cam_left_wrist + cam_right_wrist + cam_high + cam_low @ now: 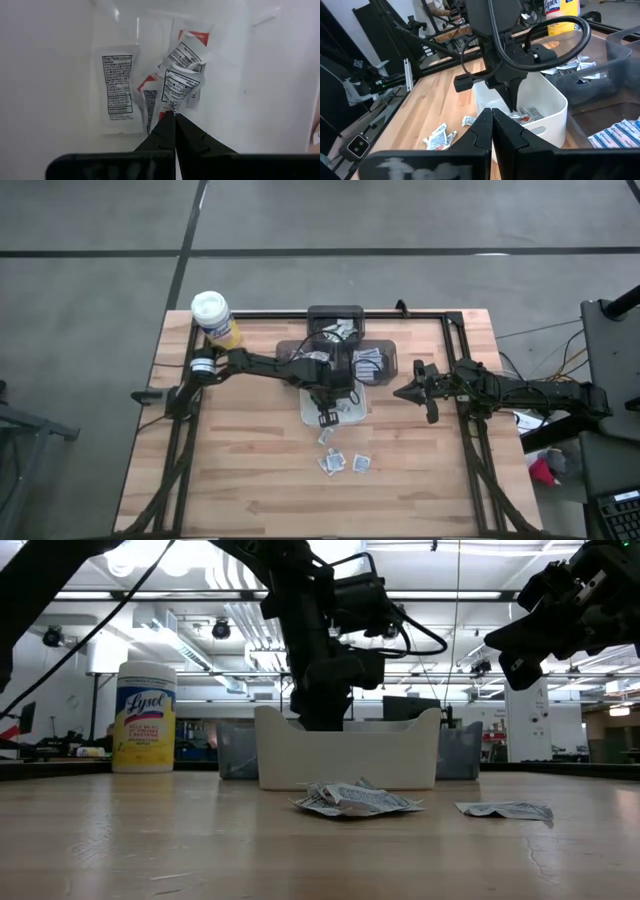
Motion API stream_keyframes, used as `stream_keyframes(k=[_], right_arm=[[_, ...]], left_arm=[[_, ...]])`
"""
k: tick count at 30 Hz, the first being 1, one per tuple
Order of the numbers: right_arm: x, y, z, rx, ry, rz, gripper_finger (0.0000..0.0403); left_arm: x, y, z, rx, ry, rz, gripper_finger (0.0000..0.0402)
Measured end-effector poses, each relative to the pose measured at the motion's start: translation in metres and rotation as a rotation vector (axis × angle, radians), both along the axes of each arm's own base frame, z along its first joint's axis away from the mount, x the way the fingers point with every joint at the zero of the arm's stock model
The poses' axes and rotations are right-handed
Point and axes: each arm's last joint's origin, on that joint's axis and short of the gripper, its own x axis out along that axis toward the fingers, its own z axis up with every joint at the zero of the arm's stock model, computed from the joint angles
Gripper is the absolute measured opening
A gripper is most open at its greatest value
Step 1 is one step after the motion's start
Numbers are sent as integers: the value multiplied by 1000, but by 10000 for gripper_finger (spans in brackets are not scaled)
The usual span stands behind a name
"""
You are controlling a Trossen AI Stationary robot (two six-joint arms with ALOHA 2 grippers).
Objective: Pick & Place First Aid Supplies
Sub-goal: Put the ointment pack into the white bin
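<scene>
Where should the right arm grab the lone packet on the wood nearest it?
The lone packet lies flat on the table, edges slightly crinkled up. Probably best: come straight down, jaws straddling a raised edge, not the flat middle. The right gripper is shut now, so open first.

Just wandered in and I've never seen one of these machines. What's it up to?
It is sorting small first aid packets from the wooden table into a white dish. The left gripper is down inside the dish, its fingers shut on a packet above several already lying there. A few more packets still wait on the table in front of the dish. The right gripper hangs off to the side above the table, fingers shut and holding nothing. A yellow wipes canister stands at the far left corner.
</scene>
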Motion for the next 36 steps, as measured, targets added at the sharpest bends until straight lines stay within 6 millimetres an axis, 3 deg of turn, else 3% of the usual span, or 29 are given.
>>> stream_keyframes(k=[9,16,19,23,26,29,36], right_arm=[[0,0,0,1,0,0,8],[0,0,0,3,0,0,8],[0,0,0,3,0,0,8],[0,0,0,3,0,0,8],[0,0,0,3,0,0,8],[0,0,0,3,0,0,8],[0,0,0,3,0,0,8]], left_arm=[[0,0,2,-1,-5,2,9],[1,0,9,-11,-17,30,91],[0,1,21,-12,14,30,126],[-5,-2,54,-40,91,65,149],[-8,-15,77,-103,118,101,152],[-8,-35,89,-159,116,139,152],[-5,-86,90,-216,77,254,152]])
